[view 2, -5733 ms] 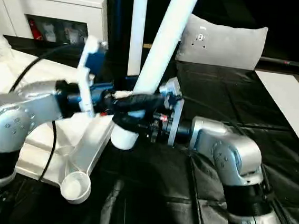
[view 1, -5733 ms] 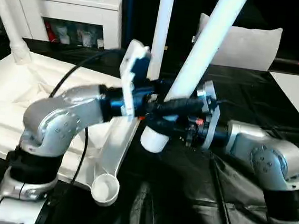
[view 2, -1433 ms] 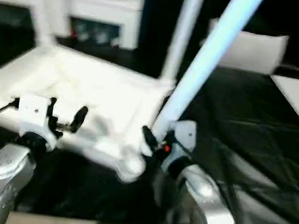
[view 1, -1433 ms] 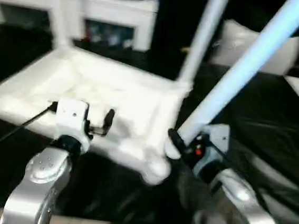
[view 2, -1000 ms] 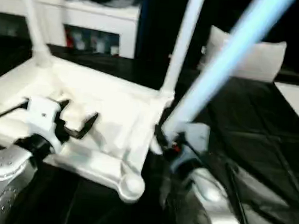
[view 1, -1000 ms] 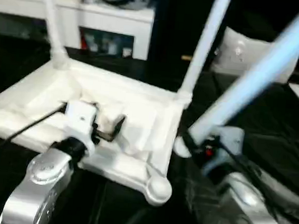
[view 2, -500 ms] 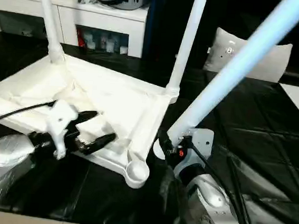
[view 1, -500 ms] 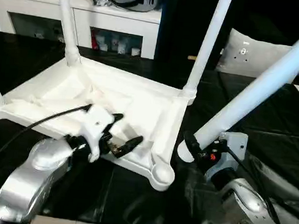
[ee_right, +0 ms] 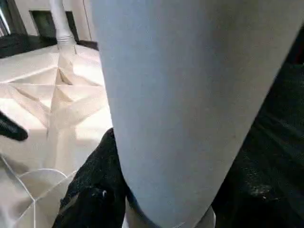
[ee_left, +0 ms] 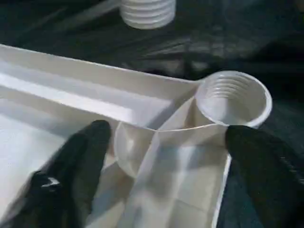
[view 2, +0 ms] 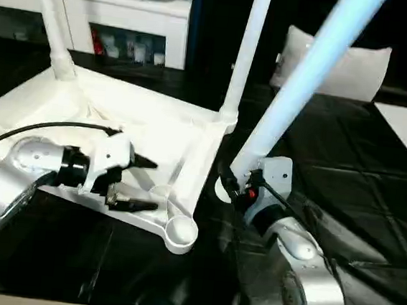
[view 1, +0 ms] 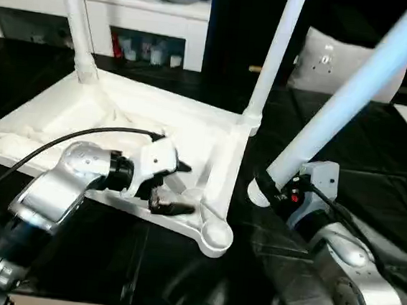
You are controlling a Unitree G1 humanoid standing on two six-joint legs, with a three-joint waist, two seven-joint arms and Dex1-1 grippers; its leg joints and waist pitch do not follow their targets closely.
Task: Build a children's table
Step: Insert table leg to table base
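Upturned white plastic ribbed tabletop (view 1: 156,123) on black cloth has legs in the far corners, near threaded socket (view 1: 216,235) empty; right gripper (view 1: 265,189) clamps the loose white tapering leg (view 1: 353,91), left gripper (view 1: 175,187) spread wide over the tabletop's near rim.

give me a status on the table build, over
Left gripper open, fingers straddling the tabletop rim by the empty corner socket. Right gripper shut on the loose leg, held tilted. Nothing blocking the socket.
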